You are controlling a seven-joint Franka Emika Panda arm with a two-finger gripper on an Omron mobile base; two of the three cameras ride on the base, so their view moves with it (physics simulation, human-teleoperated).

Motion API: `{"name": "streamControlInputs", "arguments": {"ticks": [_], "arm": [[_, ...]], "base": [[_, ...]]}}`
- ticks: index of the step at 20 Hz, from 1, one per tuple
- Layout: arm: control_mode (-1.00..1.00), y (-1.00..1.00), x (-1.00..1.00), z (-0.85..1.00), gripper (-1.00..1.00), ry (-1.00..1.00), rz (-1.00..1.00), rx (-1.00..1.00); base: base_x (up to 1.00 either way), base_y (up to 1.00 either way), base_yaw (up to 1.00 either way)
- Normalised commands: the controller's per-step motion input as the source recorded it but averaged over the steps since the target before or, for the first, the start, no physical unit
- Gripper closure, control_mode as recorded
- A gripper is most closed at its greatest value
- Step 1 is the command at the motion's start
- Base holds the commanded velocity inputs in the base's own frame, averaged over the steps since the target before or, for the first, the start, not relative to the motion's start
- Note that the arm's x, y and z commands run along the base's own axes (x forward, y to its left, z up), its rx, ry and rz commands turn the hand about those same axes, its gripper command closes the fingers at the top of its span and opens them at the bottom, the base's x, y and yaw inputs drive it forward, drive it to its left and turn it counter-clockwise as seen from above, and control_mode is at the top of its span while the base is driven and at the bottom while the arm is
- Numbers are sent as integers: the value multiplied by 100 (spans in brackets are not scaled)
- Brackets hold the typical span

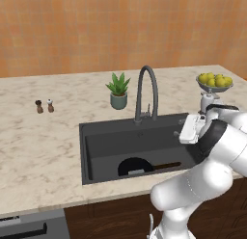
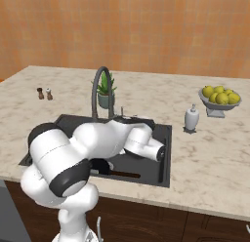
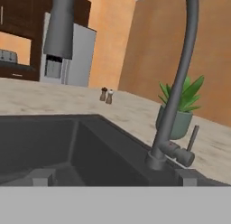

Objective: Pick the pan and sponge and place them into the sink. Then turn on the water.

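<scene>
Hand view: gripper (image 3: 113,177) low above sink (image 1: 101,141), facing tap (image 3: 173,83) and its side lever (image 3: 193,138); fingertips spread, released, grasping nothing. Pan (image 1: 136,165) lies in basin at near wall, sponge (image 1: 135,171) apparently on it. Judged step: water. Approach lever squarely, push gently. Count: one pan, one sponge, one tap, two shakers (image 1: 44,106), one plant (image 1: 118,90) on tabletop (image 1: 38,146)

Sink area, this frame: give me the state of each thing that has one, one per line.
pan: lying in the sink, handle pointing right.
sponge: in the sink, on the pan.
sink: holds pan and sponge, no water visible.
tap: off, no stream from the spout.
tap lever: upright, untouched.
gripper: open, level with the tap base, holding nothing.
</scene>
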Motion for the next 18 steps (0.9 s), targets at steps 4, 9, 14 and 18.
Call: {"name": "streamControlInputs", "arguments": {"ticks": [4, 9, 14, 18], "arm": [[-100, 0, 24, 8, -100, -16, -1, 13], [-100, 0, 41, 25, -100, -7, -1, 7], [-100, -7, 52, 5, -100, 0, 0, 0], [-100, 0, 17, 0, -100, 0, 0, 2]], "base": [[0, 0, 0], [0, 0, 0], [0, 0, 0], [0, 0, 0]]}}
